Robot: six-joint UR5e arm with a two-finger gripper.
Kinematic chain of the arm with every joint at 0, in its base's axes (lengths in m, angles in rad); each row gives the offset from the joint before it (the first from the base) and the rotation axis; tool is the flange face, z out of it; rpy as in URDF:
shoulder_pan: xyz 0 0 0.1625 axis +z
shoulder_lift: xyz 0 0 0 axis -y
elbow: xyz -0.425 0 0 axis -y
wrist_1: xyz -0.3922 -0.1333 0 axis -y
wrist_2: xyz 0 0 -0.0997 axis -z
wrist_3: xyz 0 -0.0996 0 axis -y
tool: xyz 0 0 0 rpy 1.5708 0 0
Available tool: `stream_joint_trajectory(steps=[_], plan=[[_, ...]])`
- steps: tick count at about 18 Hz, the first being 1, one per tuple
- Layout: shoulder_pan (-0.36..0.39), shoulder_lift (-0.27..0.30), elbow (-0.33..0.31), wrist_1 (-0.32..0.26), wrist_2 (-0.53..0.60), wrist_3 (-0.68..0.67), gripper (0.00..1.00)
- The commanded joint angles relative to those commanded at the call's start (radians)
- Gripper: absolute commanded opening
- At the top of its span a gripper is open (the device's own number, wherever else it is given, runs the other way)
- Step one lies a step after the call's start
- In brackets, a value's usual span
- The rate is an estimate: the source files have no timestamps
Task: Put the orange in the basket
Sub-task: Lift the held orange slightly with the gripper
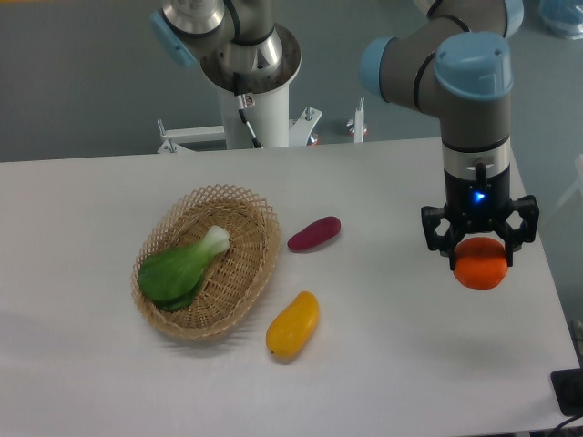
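Camera view, fixed, looked down on a white table (383, 364) w/ the UR5e arm (474, 100) reaching in from the top right. Its gripper (480, 257) slanted downward at the right side of the table, black fingers (437, 232) set either side of the orange (480, 264) and clamped on its upper half, a blue light lit on the wrist above. The fruit was lifted clear of the tabletop. The orange was well apart from the basket (244, 273), which lay at centre-left, oval, tan wicker w/ an open looped rim. Inside the basket lay a green leafy veg (178, 269) w/ a pale stalk end pointing up-right; it looked like bok choy. Btwn basket and gripper were two more items on the bare table: a purple sweet potato (314, 233) just right of the basket's upper rim, and a yellow-orange mango-like fruit (292, 325) near the basket's lower right edge, tilted, neither touching the wicker. Arm's base column (250, 109) stood at the table's far edge, top centre, w/ a black cable running down it.
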State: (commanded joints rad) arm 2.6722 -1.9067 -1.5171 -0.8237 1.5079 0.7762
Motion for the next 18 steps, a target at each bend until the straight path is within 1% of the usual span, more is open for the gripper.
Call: stream_joint_trajectory(steps=[1,4,11,14,15,16,17,18], plan=[[-0.002,-0.002,-0.012,0.003,0.002,0.0,0.66],[0.0,0.002,-0.011,0.002,0.0,0.0,0.66],[-0.002,-0.009,0.008,0.002,0.0,-0.003,0.66],[-0.027,-0.024,0.029,0.002,0.0,-0.018,0.66],[-0.037,-0.034,0.037,0.002,0.0,-0.032,0.66],[-0.05,-0.035,0.04,0.002,0.0,-0.073,0.66],[-0.075,-0.034,0.043,0.002,0.005,-0.16,0.66],[-0.089,-0.031,0.047,0.002,0.008,-0.204,0.66]])
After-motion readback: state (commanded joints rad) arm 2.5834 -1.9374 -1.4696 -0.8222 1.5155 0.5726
